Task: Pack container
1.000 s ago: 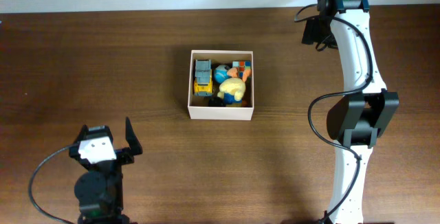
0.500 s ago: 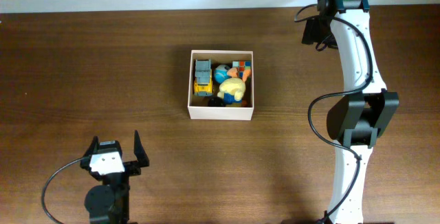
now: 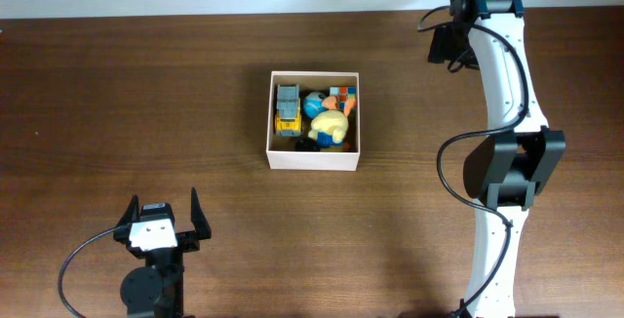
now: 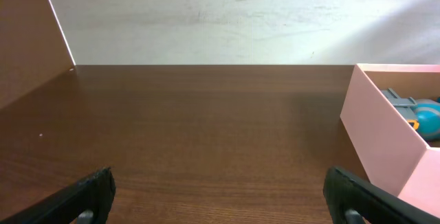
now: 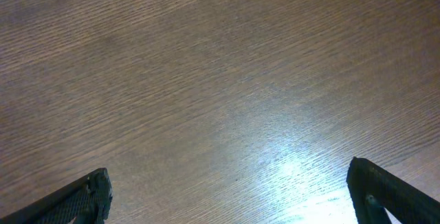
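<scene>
Evidently near the end of packing: container (image 3: 312, 158) upright in the middle of the worktop (image 3: 117, 94), open top up. Inside, a grey-and-yellow truck (image 3: 287, 109) on the left and a yellow-and-blue figure (image 3: 330, 128) beside it, with smaller orange and blue bits behind. No loose toy seen outside the box in any view.

Judged step: parking the arms, or a last check of the load. To do that well, move slowly and away from the thin cardboard walls, never across the open top, so as not to nudge the box or tip a toy out. Worth one more look for anything poking above the rim.

Left pincer (image 3: 161, 218) near the front edge, well apart from the container, spread wide, gripping nothing and touching nothing; container off to the right of its fingers in the wrist view. Right pincer (image 5: 234, 196) likewise spread wide over bare wood, empty, well apart from the box.
</scene>
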You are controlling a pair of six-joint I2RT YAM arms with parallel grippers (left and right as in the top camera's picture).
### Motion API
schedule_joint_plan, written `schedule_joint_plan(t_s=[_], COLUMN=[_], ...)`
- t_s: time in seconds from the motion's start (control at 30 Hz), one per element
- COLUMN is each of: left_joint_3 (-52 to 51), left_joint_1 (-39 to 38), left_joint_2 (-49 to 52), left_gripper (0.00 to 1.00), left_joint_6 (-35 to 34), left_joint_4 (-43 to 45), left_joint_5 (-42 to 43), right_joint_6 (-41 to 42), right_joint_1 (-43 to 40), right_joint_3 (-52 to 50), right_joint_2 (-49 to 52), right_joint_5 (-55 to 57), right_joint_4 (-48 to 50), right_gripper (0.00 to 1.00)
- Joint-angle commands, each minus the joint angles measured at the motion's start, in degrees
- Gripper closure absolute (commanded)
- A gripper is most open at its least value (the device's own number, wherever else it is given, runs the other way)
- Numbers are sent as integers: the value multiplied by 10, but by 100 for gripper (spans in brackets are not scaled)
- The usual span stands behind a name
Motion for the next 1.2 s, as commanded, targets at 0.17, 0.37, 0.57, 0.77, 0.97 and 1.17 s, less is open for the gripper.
schedule_joint_plan(t_s=[0.17,0.37,0.57,0.77,0.97,1.17], left_joint_3=[-4,-4,-4,-4,-4,-4], left_joint_1=[3,3,3,3,3,3], left_joint_2=[-6,-6,-6,-6,-6,-6], left_gripper=[1,1,1,1,1,1], left_joint_6=[11,11,11,11,11,11], left_joint_4=[2,2,2,2,2,2], left_joint_5=[7,7,7,7,7,7], right_joint_6=[9,9,9,9,9,9], right_joint_1=[-4,-4,-4,-4,-4,2], right_joint_3=[-2,-2,-2,-2,-2,-2], right_joint_2=[3,3,3,3,3,-5], right_joint_5=[9,9,9,9,9,9], right_joint_4=[0,0,0,0,0,0], right_gripper=[1,1,1,1,1,1])
